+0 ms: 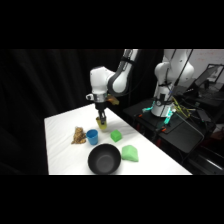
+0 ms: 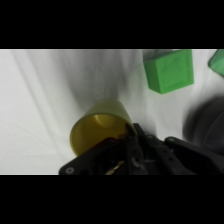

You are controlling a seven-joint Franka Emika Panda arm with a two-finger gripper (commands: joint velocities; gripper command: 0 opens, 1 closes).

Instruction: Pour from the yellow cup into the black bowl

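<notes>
White Franka arm's gripper (image 1: pixel 102 120) hangs over the white table (image 1: pixel 60 130), w/ the small, plain yellow cup (image 1: pixel 103 125) at its tip, towards 12 o'clock on the tabletop. In the wrist view the cup (image 2: pixel 97 131) sits right against the black linkage, mouth open to the camera, and looks clamped at the rim; whether the fingers are truly closed on it can't be told, since the linkage hides them.

Large round matte black bowl (image 1: pixel 104 160) sits at approx. 6 o'clock, near the front edge, well apart from the cup.

Risks, as judged: a rim-only hold could let the cup twist or slip when tilted. The round blue cup (image 1: pixel 92 136) stands between cup and bowl, at approx. 11 o'clock from the bowl, so a low carry could clip it. The pale green block is just beside the bowl at 3 o'clock, and a wide swing may knock it. Tilting early would leave the pour short of the bowl.

Count, big to small: 1 table, 2 arms, 1 black bowl, 1 pale green block, 1 brown crumpled lump (image 1: pixel 78 135) at 9 o'clock of the blue cup, 1 blue cup, 1 yellow cup, 1 small green block.
</notes>
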